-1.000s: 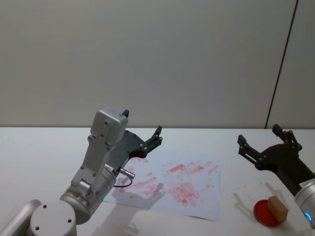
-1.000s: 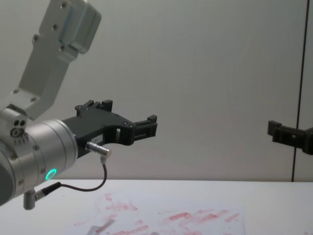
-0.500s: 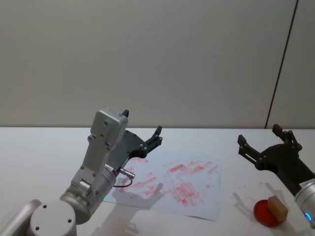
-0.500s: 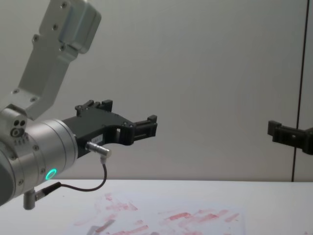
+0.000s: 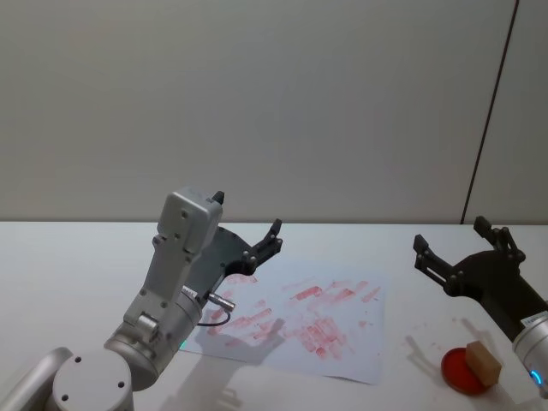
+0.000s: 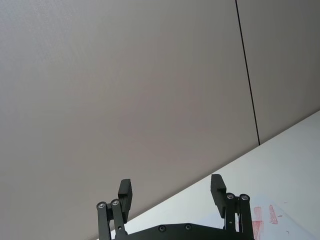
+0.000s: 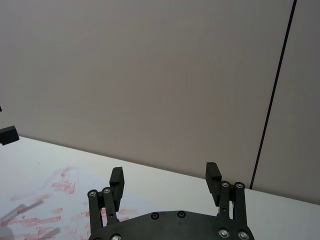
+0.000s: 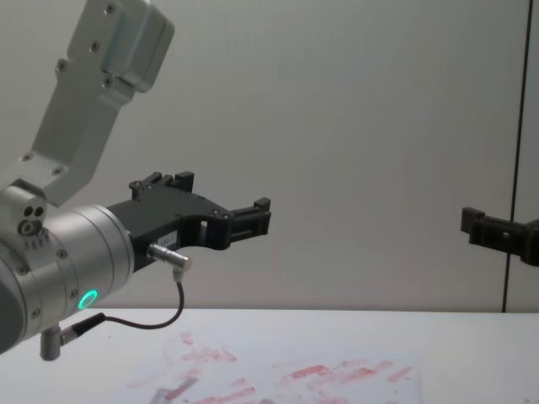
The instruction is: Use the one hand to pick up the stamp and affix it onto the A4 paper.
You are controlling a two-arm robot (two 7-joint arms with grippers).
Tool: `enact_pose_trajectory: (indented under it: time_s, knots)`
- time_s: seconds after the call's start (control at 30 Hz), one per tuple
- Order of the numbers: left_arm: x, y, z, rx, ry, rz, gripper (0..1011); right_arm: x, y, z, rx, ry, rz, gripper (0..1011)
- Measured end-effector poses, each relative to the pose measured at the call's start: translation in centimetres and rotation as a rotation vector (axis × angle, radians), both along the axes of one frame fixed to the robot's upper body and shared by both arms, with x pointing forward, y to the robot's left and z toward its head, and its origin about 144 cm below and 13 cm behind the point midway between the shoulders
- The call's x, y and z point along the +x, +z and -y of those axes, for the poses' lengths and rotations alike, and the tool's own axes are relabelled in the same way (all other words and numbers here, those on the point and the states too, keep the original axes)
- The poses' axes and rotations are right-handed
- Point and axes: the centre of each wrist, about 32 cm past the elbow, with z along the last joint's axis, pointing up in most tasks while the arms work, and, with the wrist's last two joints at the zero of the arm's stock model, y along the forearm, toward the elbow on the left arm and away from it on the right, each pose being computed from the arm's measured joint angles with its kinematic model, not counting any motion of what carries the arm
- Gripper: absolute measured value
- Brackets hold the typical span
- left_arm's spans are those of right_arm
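The stamp point(image 5: 482, 361), a small tan wooden block, stands on a round red ink pad point(image 5: 463, 373) at the table's near right. The A4 paper point(image 5: 300, 318), white and smeared with red marks, lies mid-table; it also shows as paper point(image 8: 295, 374) and paper point(image 7: 45, 210). My right gripper point(image 5: 451, 235) hovers open above and just behind the stamp, apart from it, with nothing between its fingers point(image 7: 212, 174). My left gripper point(image 5: 247, 216) hangs open and empty in the air over the paper's left edge; its gap point(image 6: 171, 185) is wide.
The white tabletop point(image 5: 68, 265) runs back to a plain grey wall point(image 5: 274, 103). A dark vertical seam point(image 5: 488, 120) marks the wall on the right. A thin cable point(image 8: 147, 324) loops under my left wrist.
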Motion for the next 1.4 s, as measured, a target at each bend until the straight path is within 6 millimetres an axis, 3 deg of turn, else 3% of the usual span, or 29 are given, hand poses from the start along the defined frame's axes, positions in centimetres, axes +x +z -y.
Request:
enact_pose_trajectory:
  time_s: [0.4, 1.0, 1.4]
  knots:
    - [0.0, 0.0, 0.0, 0.000, 0.000, 0.000, 1002, -0.2, 0.1, 0.5, -0.008, 0.003, -0.006, 1001]
    - [0.0, 0.0, 0.0, 0.000, 0.000, 0.000, 1002, -4.1, -0.9, 4.4, -0.094, 0.001, -0.158, 1001]
    - [0.0, 0.0, 0.0, 0.000, 0.000, 0.000, 1003, -5.4, -1.7, 5.7, -0.161, 0.002, -0.253, 1001]
